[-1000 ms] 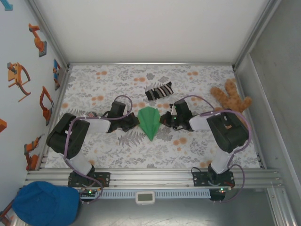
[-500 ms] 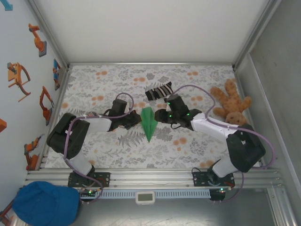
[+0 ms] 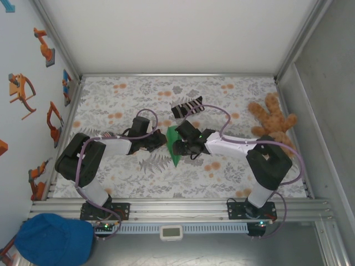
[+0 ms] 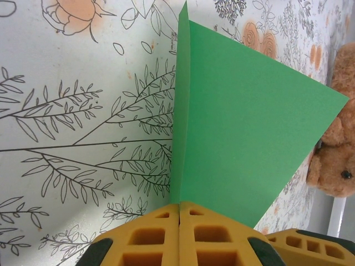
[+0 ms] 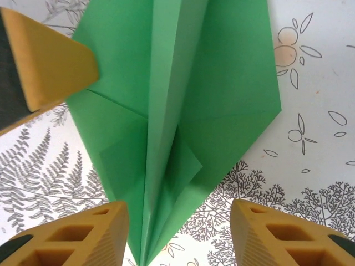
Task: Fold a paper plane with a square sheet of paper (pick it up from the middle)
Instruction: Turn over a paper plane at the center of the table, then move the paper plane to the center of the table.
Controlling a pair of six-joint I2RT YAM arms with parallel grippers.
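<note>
Smooth matt green paper plane (image 5: 177, 111)

Top cam overhead; wrist cams close-up (both on paper (image 4: 238, 122)).

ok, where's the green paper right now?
Top view: the green paper lies mid-table, just near-side of the striped sock; left gripper pinches its edge, right gripper open over it.

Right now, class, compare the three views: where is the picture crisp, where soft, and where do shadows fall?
Top external: even, soft light, no glare, faint shadows under the arms. Left wrist: the paper is crisp, with a thin shadow left of its fold; the bear at the edge looks softer. Right wrist: creases read sharply, lightly shaded along the centre fold.
</note>
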